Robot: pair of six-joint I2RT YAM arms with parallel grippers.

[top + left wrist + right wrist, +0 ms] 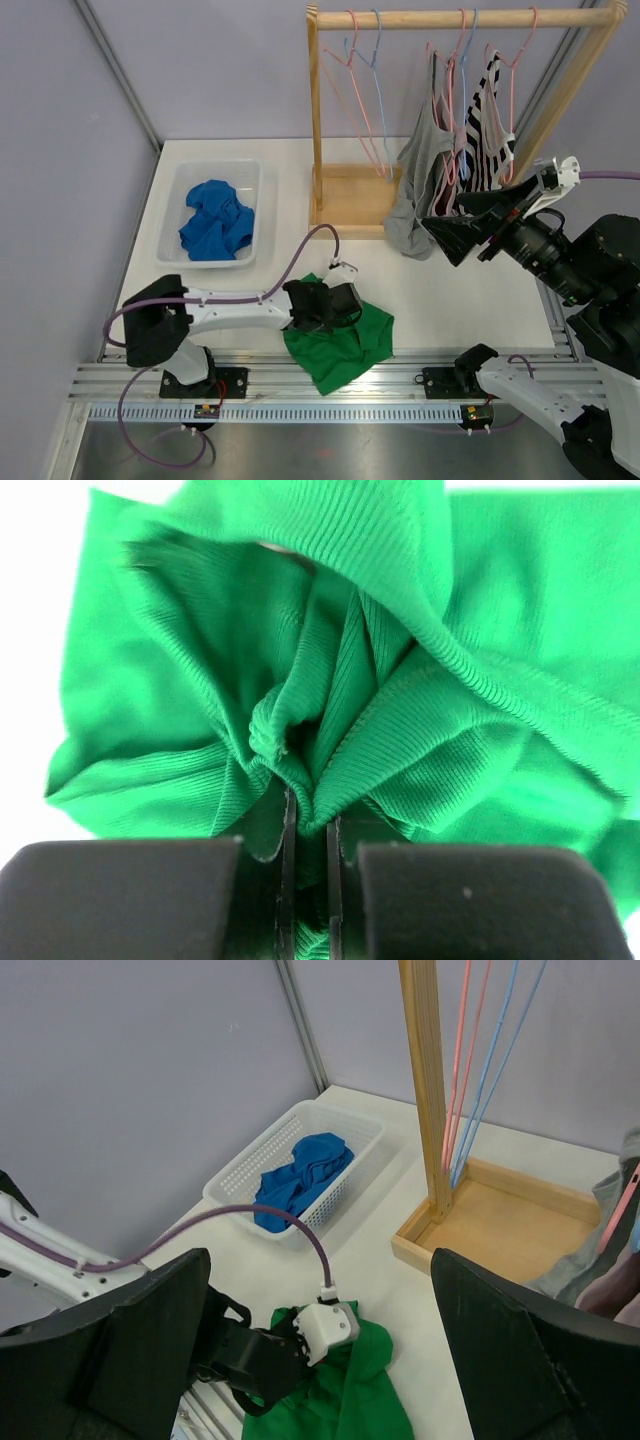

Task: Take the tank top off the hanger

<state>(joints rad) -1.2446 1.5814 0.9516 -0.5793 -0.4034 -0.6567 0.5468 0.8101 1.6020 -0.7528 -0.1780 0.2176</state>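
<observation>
Near edge of table (440, 305), top view: green top (352, 348) lies crumpled, off any hanger, left gripper (335, 302) on it. Grey top (415, 185) and striped top (488, 140) hang on pink hangers (450, 75) at the rack's (460, 18) right end, with the right gripper (470, 225) raised just beside them, jaws wide and empty. Left wrist: jaws nearly closed, pinching a bunched fold of ribbed knit, which looks light, limp and stretchy, likely best taken at strap or hem; right wrist: basket (300, 1120) at the far-left corner holds blue cloth (300, 1175).
</observation>
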